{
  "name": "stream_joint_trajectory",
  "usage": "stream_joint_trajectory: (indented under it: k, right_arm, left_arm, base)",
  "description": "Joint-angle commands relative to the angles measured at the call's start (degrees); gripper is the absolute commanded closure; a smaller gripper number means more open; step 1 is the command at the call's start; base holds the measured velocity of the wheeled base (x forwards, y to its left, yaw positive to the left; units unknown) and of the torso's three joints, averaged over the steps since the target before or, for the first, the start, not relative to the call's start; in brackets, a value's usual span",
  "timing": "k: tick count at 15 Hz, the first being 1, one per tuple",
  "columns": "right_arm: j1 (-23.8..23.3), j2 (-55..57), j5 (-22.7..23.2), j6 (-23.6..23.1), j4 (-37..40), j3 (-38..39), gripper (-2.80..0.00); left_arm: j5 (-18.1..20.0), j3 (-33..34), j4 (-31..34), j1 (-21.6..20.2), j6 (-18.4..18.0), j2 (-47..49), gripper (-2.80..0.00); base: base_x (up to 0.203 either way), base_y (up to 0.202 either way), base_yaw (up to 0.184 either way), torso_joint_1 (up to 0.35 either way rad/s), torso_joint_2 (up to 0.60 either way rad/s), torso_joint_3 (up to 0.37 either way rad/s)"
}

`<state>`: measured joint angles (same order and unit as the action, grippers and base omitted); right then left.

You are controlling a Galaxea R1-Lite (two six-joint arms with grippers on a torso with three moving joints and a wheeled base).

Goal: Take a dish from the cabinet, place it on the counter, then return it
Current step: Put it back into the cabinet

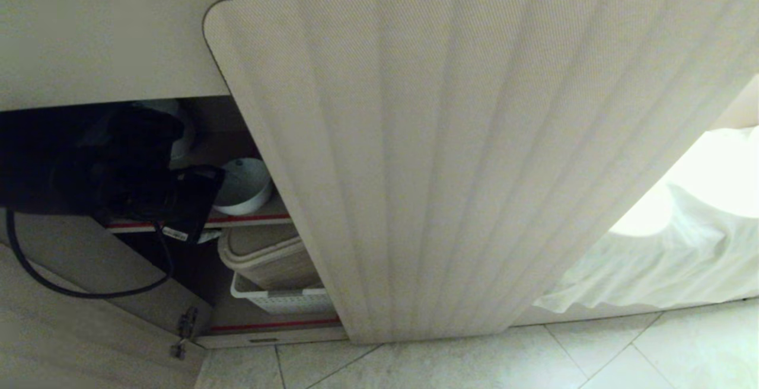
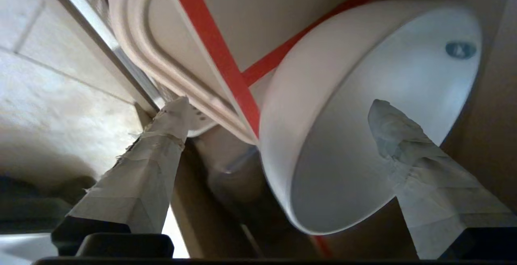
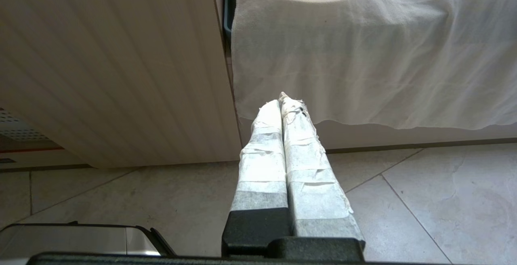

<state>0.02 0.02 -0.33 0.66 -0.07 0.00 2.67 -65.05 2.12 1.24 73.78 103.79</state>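
Crowding dish (image 1: pixel 246 184): ribbed door (image 1: pixel 474 158), basket (image 1: pixel 278 300).

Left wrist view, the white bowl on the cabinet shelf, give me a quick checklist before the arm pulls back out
1. Bowl resting on the shelf, not hanging in the air: ok in the head view.
2. Left gripper let go: ok, its fingers stand wide apart, one outside the bowl's wall, one over its inside.
3. No finger touching the bowl: cannot tell for the finger over the inside.
4. Bowl clear of the shelf's front edge: not ok, it sits close to the red strip.
5. Way out past the ribbed door: ok, the opening beside it is free.
6. Right gripper out of the way: ok, shut, over the floor tiles.
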Motion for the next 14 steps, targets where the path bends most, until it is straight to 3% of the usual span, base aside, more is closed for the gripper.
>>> stream_joint_trajectory:
  k: [1,2,4,7,14]
  right_arm:
    - [0.1,0.0,0.0,0.0,0.0,0.0,0.0]
    - [0.0,0.0,0.0,0.0,0.0,0.0,0.0]
    - [0.0,0.0,0.0,0.0,0.0,0.0,0.0]
    - [0.1,0.0,0.0,0.0,0.0,0.0,0.0]
    - [0.0,0.0,0.0,0.0,0.0,0.0,0.0]
  left_arm:
    - [-0.3,2.1,-3.0,0.1,-0.3,-0.6,-2.8]
    - [-0.8,3.4,-4.5,0.2,-1.3,-0.8,-2.8]
    - [-3.1,6.9,-6.8,1.5,-7.6,-1.3,-2.8]
    - [-4.3,7.7,-10.1,2.2,-9.0,-1.8,-2.8]
    - [-9.1,9.3,-10.4,3.4,-13.2,-3.9,-2.8]
  base:
    - [0.0,0.0,0.0,0.0,0.0,0.0]
    - [0.0,0.0,0.0,0.0,0.0,0.0]
    - [0.0,0.0,0.0,0.0,0.0,0.0]
    - [0.0,0.0,0.0,0.0,0.0,0.0]
    - [0.0,0.0,0.0,0.0,0.0,0.0]
